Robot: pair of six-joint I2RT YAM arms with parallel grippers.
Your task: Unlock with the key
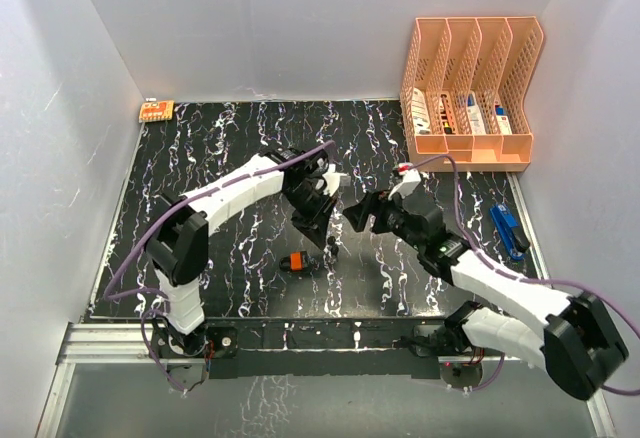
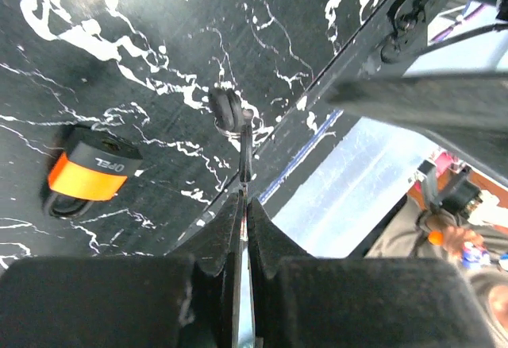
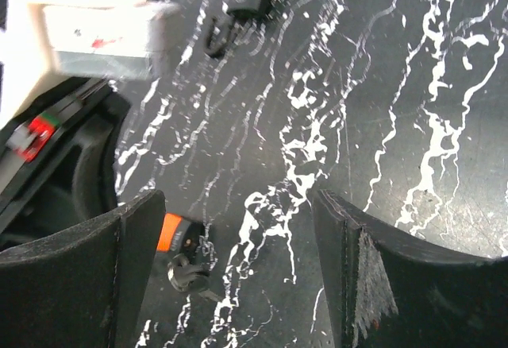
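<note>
One part of the job looks done, the rest does not: the key (image 2: pixel 229 111) is off the bench (image 1: pixel 230 128) and in a grip, but it is not in the padlock (image 2: pixel 89 172), which by every sign here is not yet opened. The left fingers (image 2: pixel 214 237) are pressed fully together on the key's thin, flat metal strip, and its dark rounded end points away from them, down toward the bench. The rounded end is the head and the strip the blade. The padlock lies on its side toward the near edge of the bench, about midway between the left and right edges. It sits near the key but apart from it, so lining up, inserting and turning all remain. The right fingers (image 3: pixel 413 284) stand wide apart with nothing between them, hovering over bare bench close by and nearer the right edge. They look free to steady the lock, though that is only a guess. The padlock is small and stubby, with a smooth orange plastic body, a black casing carrying printed letters and a curved black shackle. The bench top is glossy black with white marble-like veins and faint scratches. The fingers are matte black with rough, worn inner faces. A peach plastic file rack (image 1: pixel 470 78) of slotted dividers stands at the far right corner, a small blue object (image 1: pixel 508 230) lies by the right edge, and a little orange card (image 1: pixel 155 111) sits at the far left corner.
</note>
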